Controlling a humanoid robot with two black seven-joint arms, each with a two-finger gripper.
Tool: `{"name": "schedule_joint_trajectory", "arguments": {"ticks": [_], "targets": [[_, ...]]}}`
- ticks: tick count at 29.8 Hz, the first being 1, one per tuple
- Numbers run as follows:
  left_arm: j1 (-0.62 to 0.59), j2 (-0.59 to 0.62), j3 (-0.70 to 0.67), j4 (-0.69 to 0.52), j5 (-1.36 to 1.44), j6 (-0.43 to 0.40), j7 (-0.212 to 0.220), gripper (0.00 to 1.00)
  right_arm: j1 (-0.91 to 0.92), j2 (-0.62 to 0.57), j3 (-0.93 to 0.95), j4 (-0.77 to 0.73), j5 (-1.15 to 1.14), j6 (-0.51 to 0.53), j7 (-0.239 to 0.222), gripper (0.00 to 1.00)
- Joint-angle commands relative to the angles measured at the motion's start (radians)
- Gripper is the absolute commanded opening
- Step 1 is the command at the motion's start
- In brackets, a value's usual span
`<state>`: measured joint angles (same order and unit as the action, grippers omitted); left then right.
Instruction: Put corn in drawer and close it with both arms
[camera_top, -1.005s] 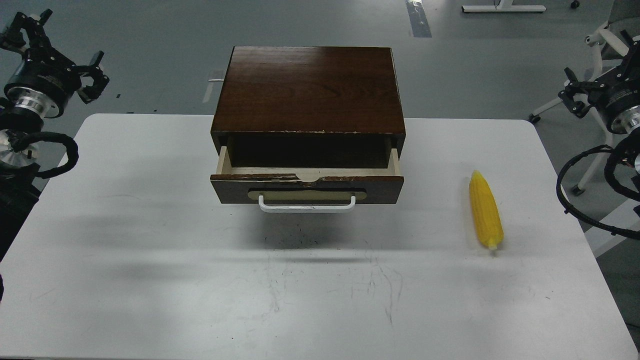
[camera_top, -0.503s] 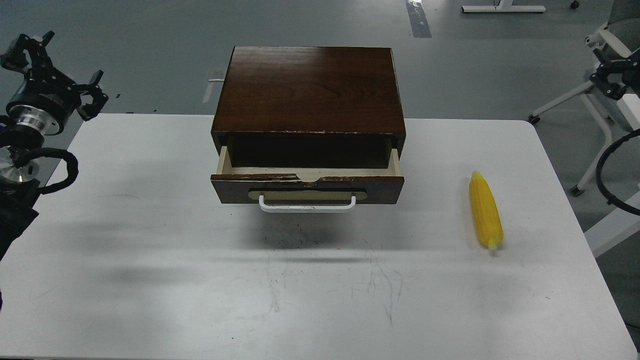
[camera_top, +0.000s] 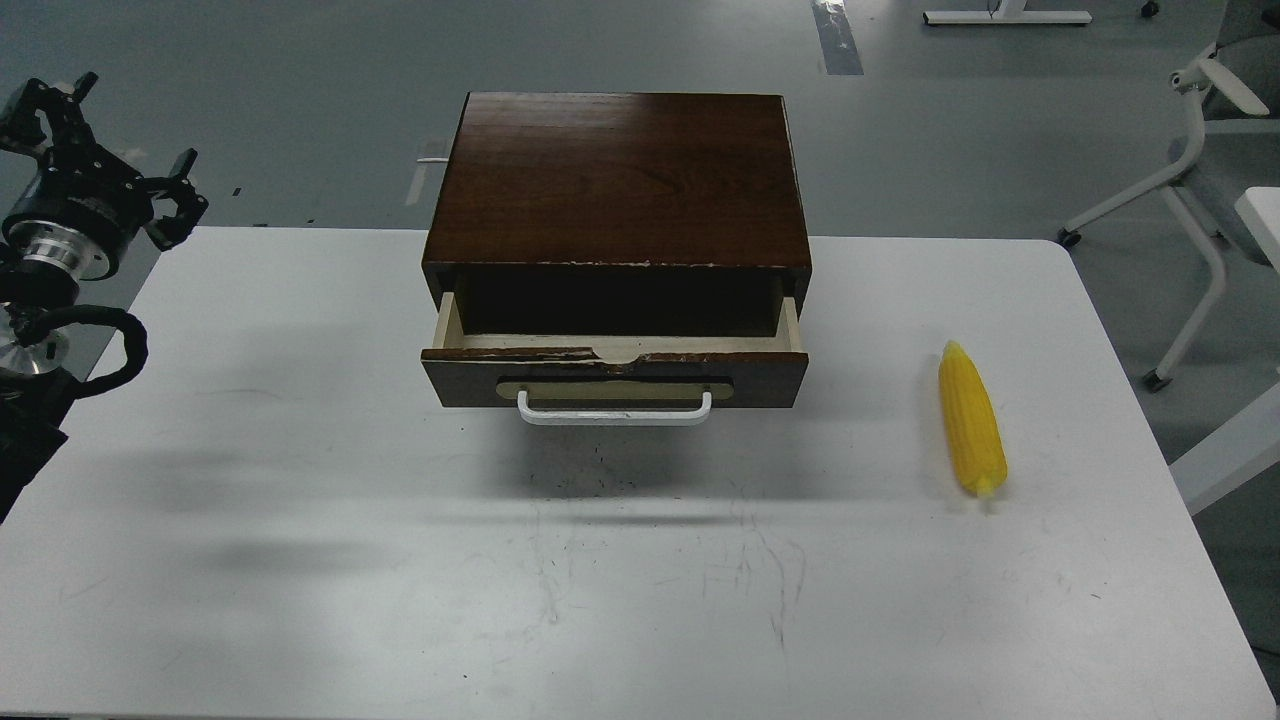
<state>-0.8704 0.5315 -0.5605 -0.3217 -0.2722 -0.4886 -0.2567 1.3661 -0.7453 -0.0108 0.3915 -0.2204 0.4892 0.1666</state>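
Our left gripper (camera_top: 105, 140) hangs off the far-left corner of the white worktop (camera_top: 300, 500), out over the grey floor rather than above the tabletop. Its two black fingers (camera_top: 175, 205) stand spread well apart, with nothing between them. Below it we see the silver wrist ring and a loop of black cable along the left edge. Our right arm does not appear in the head view at all.

Moving inward, the dark brown cabinet (camera_top: 620, 175) sits at the middle of the far edge, its back overhanging that edge. The drawer (camera_top: 614, 372) is pulled part way out toward the near edge, showing pale inner sides and a chipped top edge; the part of its inside that we can see is dark and holds nothing we can make out. Its white bar handle (camera_top: 614, 410) faces the near edge.

The corn (camera_top: 971, 430) lies flat on the worktop near the right edge, well apart from the drawer, its length running from far to near.
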Motion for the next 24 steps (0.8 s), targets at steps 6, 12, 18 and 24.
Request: {"name": "schedule_joint_trajectory", "arguments": {"ticks": [6,12,18,24], "targets": [[0.031,0.005,-0.036,-0.146,-0.013,0.000,0.007,0.98,-0.010,-0.109,-0.009,0.285,-0.295,-0.001,0.005,1.00],[0.088,0.025,-0.075,-0.171,-0.013,0.000,0.007,0.98,-0.067,-0.160,-0.040,0.440,-0.428,-0.001,0.001,1.00],[0.125,0.031,-0.075,-0.158,-0.016,0.000,-0.001,0.98,-0.116,-0.166,-0.112,0.590,-0.687,-0.001,-0.004,1.00],[0.131,0.039,-0.075,-0.131,-0.018,0.000,-0.003,0.98,-0.189,-0.125,-0.147,0.626,-0.832,-0.027,-0.064,1.00]]}}
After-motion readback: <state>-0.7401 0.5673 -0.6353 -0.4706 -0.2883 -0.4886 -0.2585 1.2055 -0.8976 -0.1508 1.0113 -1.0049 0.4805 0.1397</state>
